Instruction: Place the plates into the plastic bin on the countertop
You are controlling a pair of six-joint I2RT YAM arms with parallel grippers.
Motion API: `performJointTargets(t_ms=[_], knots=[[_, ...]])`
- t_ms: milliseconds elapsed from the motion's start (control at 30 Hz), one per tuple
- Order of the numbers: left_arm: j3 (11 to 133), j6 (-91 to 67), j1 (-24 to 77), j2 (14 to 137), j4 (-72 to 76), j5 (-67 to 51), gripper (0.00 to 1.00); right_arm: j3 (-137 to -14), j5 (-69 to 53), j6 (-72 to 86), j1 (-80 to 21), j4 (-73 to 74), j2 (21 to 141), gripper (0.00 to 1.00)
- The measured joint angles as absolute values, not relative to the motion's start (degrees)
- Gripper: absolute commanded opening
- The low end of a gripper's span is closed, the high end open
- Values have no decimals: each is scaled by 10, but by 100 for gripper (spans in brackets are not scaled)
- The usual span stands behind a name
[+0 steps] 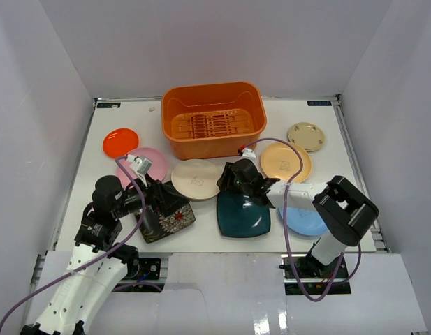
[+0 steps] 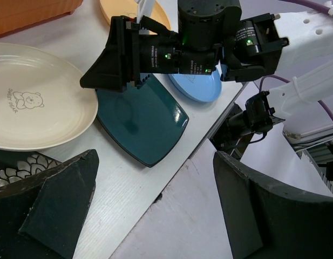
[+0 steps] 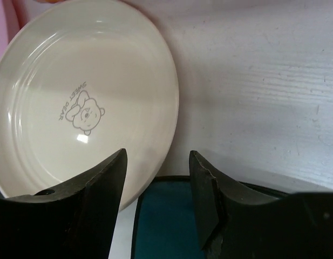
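Teal plate [image 1: 244, 218] is sitting on the countertop [image 1: 145, 125] near the orange bin [image 1: 214, 118]. Right gripper [image 3: 158, 156] reaches across low over its far edge, fingers spread. Left gripper [image 2: 155, 162] hangs over the black floral plate [image 1: 180, 220], also unclenched.

Plain white matte wall panels [image 1: 201, 42] close the back and both sides, softly shadowed at the corners. A glossy white board [image 1: 222, 293] along the near edge carries bright glints of reflected light.

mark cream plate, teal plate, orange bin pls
cream plate [image 3: 84, 108]: right wrist view, centre of its well.
teal plate [image 2: 142, 121]: left wrist view, bare middle of its surface.
orange bin [image 1: 201, 149]: top external view, near outer wall.
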State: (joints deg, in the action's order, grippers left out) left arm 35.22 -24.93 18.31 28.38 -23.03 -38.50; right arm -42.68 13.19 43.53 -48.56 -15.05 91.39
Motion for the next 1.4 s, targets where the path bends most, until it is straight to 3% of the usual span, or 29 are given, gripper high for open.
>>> performJointTargets(t_ms=[167, 433, 533, 933, 1100, 1200, 1400], knots=[[352, -249, 186, 284, -224, -385, 98, -447, 164, 447, -486, -152, 947, 52], [352, -249, 186, 284, -222, -383, 98, -466, 192, 463, -486, -148, 975, 15], [352, -250, 186, 285, -222, -381, 98, -457, 213, 470, -489, -145, 950, 8], [352, -255, 186, 292, -228, -333, 98, -374, 251, 431, -527, -20, 630, 8], [352, -266, 186, 305, -234, -295, 98, -430, 287, 362, -528, 58, 526, 8], [352, -275, 186, 329, -236, -283, 98, -532, 317, 296, -520, 84, 559, 8], [349, -294, 186, 369, -236, -280, 98, -804, 295, 183, -418, 67, 771, 8]])
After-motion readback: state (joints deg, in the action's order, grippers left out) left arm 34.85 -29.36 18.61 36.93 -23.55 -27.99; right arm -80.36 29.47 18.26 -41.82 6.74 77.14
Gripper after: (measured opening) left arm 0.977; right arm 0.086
